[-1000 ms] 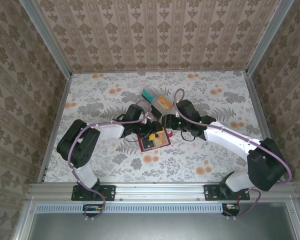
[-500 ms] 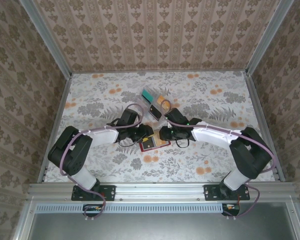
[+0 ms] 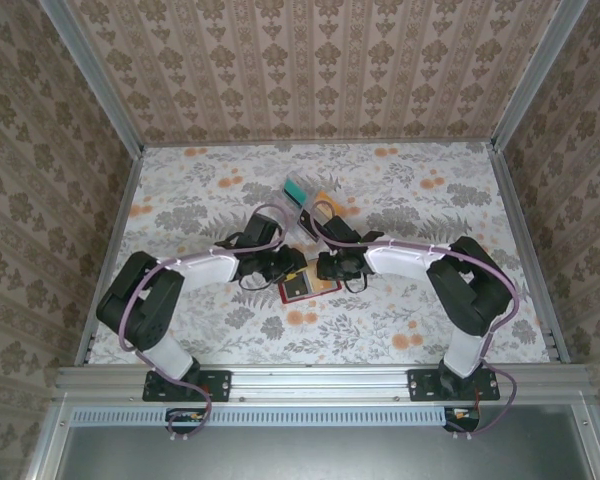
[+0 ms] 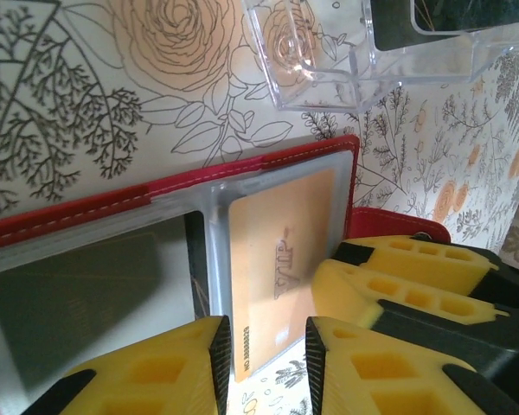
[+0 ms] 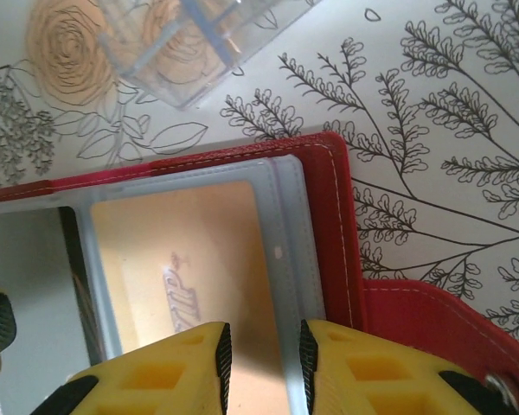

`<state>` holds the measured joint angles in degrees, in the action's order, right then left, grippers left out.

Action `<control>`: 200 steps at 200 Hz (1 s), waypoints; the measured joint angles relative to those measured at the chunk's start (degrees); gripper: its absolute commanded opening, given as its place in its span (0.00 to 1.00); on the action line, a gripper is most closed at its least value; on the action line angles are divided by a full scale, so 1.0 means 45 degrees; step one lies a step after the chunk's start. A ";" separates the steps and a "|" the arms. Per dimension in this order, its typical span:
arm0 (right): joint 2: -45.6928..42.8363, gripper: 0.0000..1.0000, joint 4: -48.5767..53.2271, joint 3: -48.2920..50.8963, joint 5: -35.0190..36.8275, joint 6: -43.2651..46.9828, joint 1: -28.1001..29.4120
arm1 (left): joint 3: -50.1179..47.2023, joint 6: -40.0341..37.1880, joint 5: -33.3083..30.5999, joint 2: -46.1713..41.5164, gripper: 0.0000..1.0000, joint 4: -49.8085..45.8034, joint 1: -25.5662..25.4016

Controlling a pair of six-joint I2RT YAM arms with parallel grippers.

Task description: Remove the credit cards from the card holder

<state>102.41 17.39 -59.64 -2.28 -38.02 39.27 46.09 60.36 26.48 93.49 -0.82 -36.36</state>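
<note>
The red card holder (image 3: 302, 290) lies open on the table between both grippers. Its clear sleeve holds a tan credit card marked "VIP" (image 4: 277, 233) and a dark card (image 4: 78, 294) in the neighbouring pocket. My left gripper (image 4: 261, 346) is open by a narrow gap, and the tan card's lower corner sticks out of the sleeve between its fingers. My right gripper (image 5: 259, 346) is also narrowly open, its fingers straddling the sleeve's edge over the tan card (image 5: 182, 251) beside the red cover (image 5: 333, 225). From above, the left gripper (image 3: 292, 268) and right gripper (image 3: 325, 268) almost meet.
A clear plastic rack (image 3: 310, 205) with teal and orange cards stands just behind the holder, close to both wrists (image 4: 329, 60). The holder's red tab (image 5: 432, 337) sticks out to the right. Aluminium rails and patterned walls enclose the flowered table.
Both arms have come down lower onto the card holder and shifted slightly left. Both pairs of jaws have narrowed.
</note>
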 measured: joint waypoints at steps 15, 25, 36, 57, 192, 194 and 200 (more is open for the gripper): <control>0.0019 0.27 -0.0015 0.0000 -0.0005 -0.0092 0.0000 | 0.0039 -0.0034 0.0121 0.0243 0.31 0.0039 0.0000; 0.0024 0.25 -0.0015 0.0000 -0.0024 -0.0243 0.0000 | 0.0039 -0.0083 0.0170 0.0374 0.31 0.0029 0.0000; 0.0024 0.24 -0.0010 0.0000 -0.0087 -0.0282 0.0000 | 0.0044 -0.0160 0.0204 0.0486 0.31 0.0034 0.0000; 0.0068 0.22 -0.0005 0.0000 -0.0175 -0.0369 0.0000 | 0.0044 -0.0291 0.0262 0.0719 0.31 0.0049 0.0000; 0.0102 0.21 -0.0151 0.0112 -0.0559 -0.0855 0.0000 | -0.0476 -0.0437 0.1914 0.1394 0.27 0.2487 0.0364; 0.0102 0.21 -0.0151 0.0112 -0.0554 -0.0850 0.0000 | -0.0520 -0.0437 0.1957 0.1394 0.27 0.2569 0.0374; 0.0102 0.21 -0.0146 0.0112 -0.0549 -0.0894 0.0000 | -0.0680 -0.0427 0.2103 0.1394 0.27 0.2895 0.0447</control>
<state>102.87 16.73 -59.13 -4.75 -42.04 39.27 43.03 58.43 35.94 99.77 12.21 -34.35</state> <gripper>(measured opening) 0.208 0.275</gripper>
